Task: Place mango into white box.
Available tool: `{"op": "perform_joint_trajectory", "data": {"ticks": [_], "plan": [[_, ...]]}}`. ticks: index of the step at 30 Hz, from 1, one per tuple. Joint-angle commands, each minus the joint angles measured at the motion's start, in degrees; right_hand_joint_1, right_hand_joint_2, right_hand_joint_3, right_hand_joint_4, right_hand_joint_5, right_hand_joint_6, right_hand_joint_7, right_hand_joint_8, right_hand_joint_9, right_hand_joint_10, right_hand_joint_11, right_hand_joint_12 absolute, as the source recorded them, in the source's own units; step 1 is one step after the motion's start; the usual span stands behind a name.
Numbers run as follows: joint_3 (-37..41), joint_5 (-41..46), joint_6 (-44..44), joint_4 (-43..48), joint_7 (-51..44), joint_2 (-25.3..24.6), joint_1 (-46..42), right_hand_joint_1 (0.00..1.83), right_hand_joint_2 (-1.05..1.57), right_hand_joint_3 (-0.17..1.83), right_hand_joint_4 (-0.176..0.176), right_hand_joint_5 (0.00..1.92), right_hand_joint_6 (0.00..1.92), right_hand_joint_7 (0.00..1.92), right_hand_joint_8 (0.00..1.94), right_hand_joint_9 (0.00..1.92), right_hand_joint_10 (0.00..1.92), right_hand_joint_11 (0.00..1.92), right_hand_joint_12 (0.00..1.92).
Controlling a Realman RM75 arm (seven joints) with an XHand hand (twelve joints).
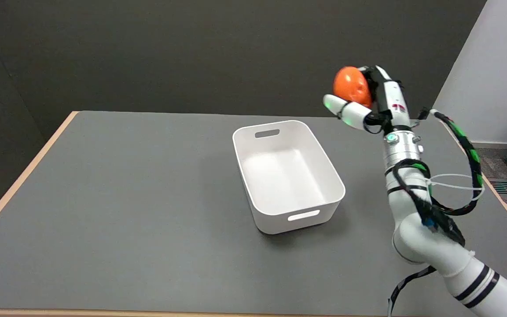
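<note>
While raised above the counter (126,185), the right hand (370,99) grips an orange mango (350,86). White box (286,174) sits apart, apparently empty.

My hand (370,99) grips the orange mango (351,86) in the air, at two o'clock from the white box (287,175), which sits open and empty mid-table.

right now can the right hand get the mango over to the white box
Probably yes. The right hand holds the mango raised in the air, to the right of the white box, whose top is open, and nothing stands between them.
</note>
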Motion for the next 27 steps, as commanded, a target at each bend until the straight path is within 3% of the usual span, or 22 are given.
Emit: {"op": "perform_joint_trajectory", "data": {"ticks": [1, 11, 13, 14, 23, 27], "plan": [[-19.71, -19.42, -4.61, -3.5, 28.44, -0.93, -6.47, 1.12, 1.17, 0.42, -0.176, 0.53, 1.71, 0.58, 1.76, 0.82, 1.92, 0.34, 1.92], [-22.39, -19.46, -8.37, 10.82, 28.36, -6.08, -4.39, 1.12, 1.18, 0.41, -0.176, 0.53, 1.7, 0.58, 1.75, 0.81, 1.92, 0.32, 1.92], [-21.08, -19.64, -10.93, 14.55, 28.36, -6.9, -2.22, 1.13, 1.22, 0.31, -0.176, 0.5, 1.6, 0.64, 1.8, 0.77, 1.92, 0.37, 1.92], [-20.75, -19.83, -11.75, 15.86, 28.36, -6.99, -1.25, 1.14, 1.24, 0.25, -0.176, 0.48, 1.53, 0.67, 1.83, 0.76, 1.92, 0.39, 1.92], [-22.44, -20.76, -13.77, 29.79, 28.23, -5.89, 9.97, 1.14, 1.24, 0.26, -0.176, 0.48, 1.53, 0.67, 1.83, 0.75, 1.92, 0.4, 1.92], [-21.1, -21.37, -13.36, 31.58, 25.57, -6.0, 12.04, 1.13, 1.26, 0.23, -0.176, 0.47, 1.54, 0.66, 1.84, 0.73, 1.92, 0.39, 1.92]]}}
